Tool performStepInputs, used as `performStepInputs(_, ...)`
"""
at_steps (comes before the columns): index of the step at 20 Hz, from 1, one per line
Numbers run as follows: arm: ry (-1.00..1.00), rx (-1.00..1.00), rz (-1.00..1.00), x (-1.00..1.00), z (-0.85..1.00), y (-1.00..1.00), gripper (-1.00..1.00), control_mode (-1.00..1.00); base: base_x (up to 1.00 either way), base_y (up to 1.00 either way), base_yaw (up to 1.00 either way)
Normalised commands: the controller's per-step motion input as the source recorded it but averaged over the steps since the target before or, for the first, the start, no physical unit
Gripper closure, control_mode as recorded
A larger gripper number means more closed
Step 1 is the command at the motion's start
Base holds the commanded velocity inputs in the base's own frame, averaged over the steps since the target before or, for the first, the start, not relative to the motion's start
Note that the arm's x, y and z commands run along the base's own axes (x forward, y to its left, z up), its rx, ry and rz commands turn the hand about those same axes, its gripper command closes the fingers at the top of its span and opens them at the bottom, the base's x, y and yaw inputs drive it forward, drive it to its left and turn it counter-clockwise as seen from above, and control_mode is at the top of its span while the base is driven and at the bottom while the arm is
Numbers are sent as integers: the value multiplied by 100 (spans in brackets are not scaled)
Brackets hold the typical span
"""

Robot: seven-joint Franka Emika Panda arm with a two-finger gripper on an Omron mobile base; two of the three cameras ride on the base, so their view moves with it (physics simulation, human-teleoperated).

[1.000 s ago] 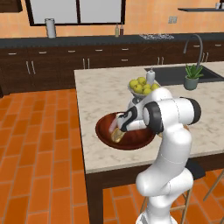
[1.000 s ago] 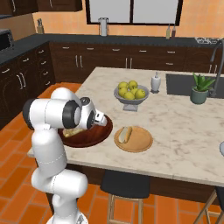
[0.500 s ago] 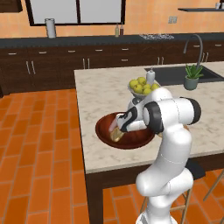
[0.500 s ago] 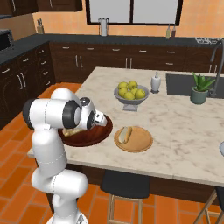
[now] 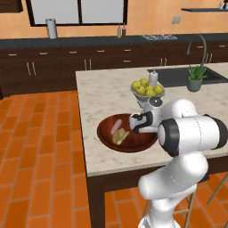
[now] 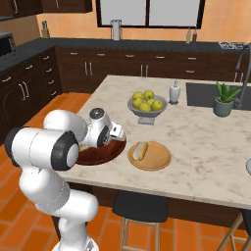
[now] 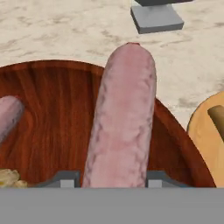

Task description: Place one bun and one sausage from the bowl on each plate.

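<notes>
My gripper (image 7: 109,177) is shut on a long pink sausage (image 7: 124,118), which points out past the rim of the dark reddish-brown bowl (image 7: 48,113). A second sausage (image 7: 6,116) and a bun (image 7: 8,177) lie in the bowl to the left. From the left base camera the gripper (image 5: 137,124) hangs over the bowl (image 5: 107,139) beside the bun (image 5: 119,136). The orange-tan plate (image 6: 159,158) stands right of the bowl (image 6: 105,153) and carries a bun (image 6: 140,150). The pale grey plate (image 6: 248,166) shows at the counter's right edge.
A grey footed bowl of yellow-green fruit (image 6: 145,103) stands behind the plate, with a white bottle (image 6: 174,92) beside it. Further right are the sink (image 6: 203,95) and a potted plant (image 6: 224,99). A stool (image 6: 142,206) is tucked under the counter's front edge.
</notes>
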Motion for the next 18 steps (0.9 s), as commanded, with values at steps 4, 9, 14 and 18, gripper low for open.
performStepInputs(4,5,-1,0,-9,44,-100,100,-100,0,0,0)
performStepInputs(9,21,0,0,-11,27,-100,100,-100,0,0,0)
performStepInputs(14,19,0,0,-20,-7,-98,100,-100,0,0,0)
performStepInputs(18,11,0,5,-11,-41,-81,100,-100,0,0,0)
